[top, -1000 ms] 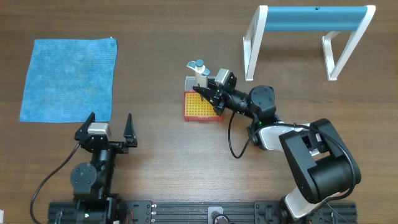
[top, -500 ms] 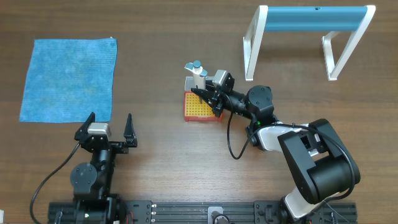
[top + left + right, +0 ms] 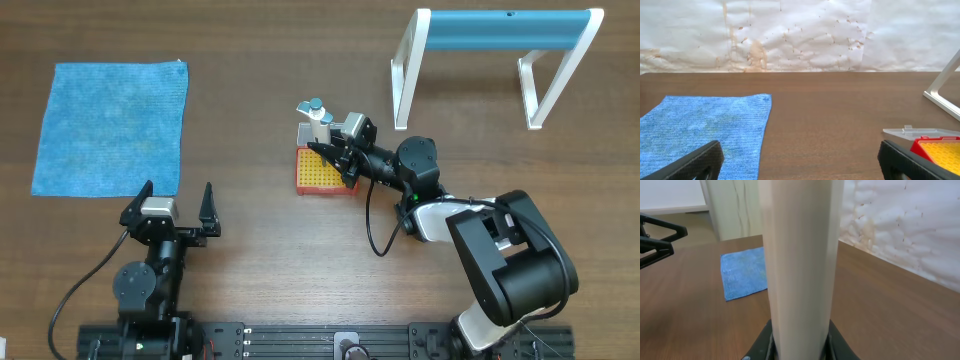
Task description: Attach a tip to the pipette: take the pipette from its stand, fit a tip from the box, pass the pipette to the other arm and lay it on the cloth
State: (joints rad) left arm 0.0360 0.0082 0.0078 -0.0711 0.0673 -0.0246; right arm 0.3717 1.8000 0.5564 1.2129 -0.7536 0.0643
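The pipette (image 3: 319, 117), a pale body with a blue cap, stood upright just left of the middle of the top view, showing at the upper edge of the tip box (image 3: 322, 173). The right gripper (image 3: 328, 150) was closed on it: in the right wrist view the pipette (image 3: 801, 265) rose as a wide cream column through the centre of the frame, with the dark fingers (image 3: 839, 346) pressed against both sides of its base at the bottom edge. Its lower end was hidden, so I could not tell whether it touched the tips.

The tip box was red with a yellow grid of tips. In the lower right corner of the left wrist view the tip box (image 3: 940, 152) showed with its clear lid (image 3: 912, 132) lying flat behind it.

The left gripper (image 3: 171, 206) sat in the lower left of the top view, well apart from the pipette, its fingers (image 3: 692, 164) spread wide and holding nothing.

The blue cloth (image 3: 110, 130) lay flat in the upper left of the top view, just above the left gripper. It also showed at the lower left of the left wrist view (image 3: 700, 132) and at left of centre in the right wrist view (image 3: 742, 275).

The stand (image 3: 505, 30), a white frame with a blue bar, stood in the upper right on the brown tabletop (image 3: 260, 260).
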